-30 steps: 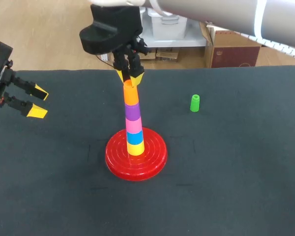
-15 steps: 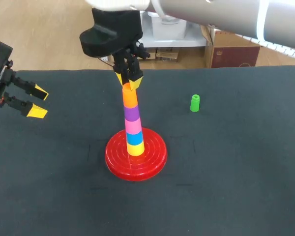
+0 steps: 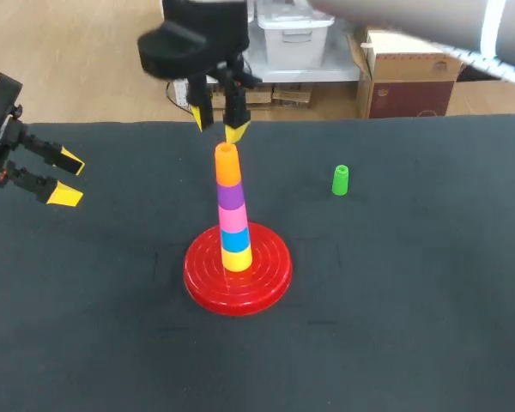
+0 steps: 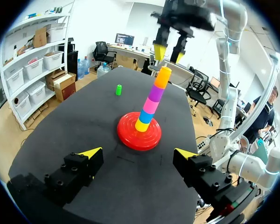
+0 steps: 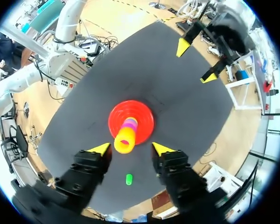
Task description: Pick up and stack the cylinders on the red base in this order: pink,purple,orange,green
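On the red base point(image 3: 266, 279) stands a tower of yellow, blue, pink, purple and orange cylinders, the orange cylinder point(image 3: 227, 164) on top. My right gripper point(image 3: 216, 126) hangs open just above that top, touching nothing. In the right wrist view the right gripper point(image 5: 130, 149) has its yellow tips on either side of the tower point(image 5: 125, 139), above the base point(image 5: 142, 112). The green cylinder point(image 3: 341, 179) stands alone on the mat to the right. My left gripper point(image 3: 62, 177) is open and empty at the far left; the left wrist view shows the tower point(image 4: 151, 100) ahead of it.
The dark mat point(image 3: 412, 300) covers the whole table. The green cylinder point(image 4: 118, 89) stands beyond the base point(image 4: 130, 140) in the left wrist view, and behind the fingers as the green cylinder point(image 5: 129, 179) in the right wrist view.
My right gripper has opened, let go of the orange cylinder on top of the tower, and risen a little. The left arm has not moved.
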### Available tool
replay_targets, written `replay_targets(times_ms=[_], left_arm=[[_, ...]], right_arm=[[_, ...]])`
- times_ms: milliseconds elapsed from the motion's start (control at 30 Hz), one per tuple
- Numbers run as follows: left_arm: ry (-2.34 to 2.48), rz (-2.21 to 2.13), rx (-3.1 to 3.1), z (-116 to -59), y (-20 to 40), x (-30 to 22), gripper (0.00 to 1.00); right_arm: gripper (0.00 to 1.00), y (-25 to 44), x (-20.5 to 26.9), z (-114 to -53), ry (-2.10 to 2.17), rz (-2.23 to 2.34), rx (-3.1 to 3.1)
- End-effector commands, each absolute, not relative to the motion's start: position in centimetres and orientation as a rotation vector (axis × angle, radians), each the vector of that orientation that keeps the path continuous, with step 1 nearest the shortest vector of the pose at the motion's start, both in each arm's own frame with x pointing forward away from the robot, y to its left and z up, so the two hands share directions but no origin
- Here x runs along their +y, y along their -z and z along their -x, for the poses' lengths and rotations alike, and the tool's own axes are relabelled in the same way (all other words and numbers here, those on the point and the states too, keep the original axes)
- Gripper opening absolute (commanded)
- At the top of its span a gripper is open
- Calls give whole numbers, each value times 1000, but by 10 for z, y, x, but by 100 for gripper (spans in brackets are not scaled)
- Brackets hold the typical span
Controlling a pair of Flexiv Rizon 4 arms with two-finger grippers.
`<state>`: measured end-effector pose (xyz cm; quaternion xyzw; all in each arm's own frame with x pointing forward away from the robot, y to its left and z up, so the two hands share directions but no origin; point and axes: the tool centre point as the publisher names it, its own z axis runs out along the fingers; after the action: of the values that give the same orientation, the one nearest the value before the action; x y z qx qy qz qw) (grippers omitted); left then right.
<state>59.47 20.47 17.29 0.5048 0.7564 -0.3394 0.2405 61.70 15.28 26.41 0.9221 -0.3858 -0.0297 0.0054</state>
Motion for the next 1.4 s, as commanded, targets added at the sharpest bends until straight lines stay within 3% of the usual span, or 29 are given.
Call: replay_targets(times_ms=[33,400,733,1400], left_arm=[[932,-1385,2070,-596,-172,205,100],[932,-1385,2070,-596,-172,205,100],[932,-1385,2070,-596,-172,205,100],[932,-1385,2070,-596,-172,205,100]], right_arm=[[100,-290,132,-614,68,-2912,-1291],[100,-252,27,-648,116,-2583,-1748],[100,-198,-35,-676,136,-2331,-1993],[100,-195,-45,-678,135,-2271,-2053]])
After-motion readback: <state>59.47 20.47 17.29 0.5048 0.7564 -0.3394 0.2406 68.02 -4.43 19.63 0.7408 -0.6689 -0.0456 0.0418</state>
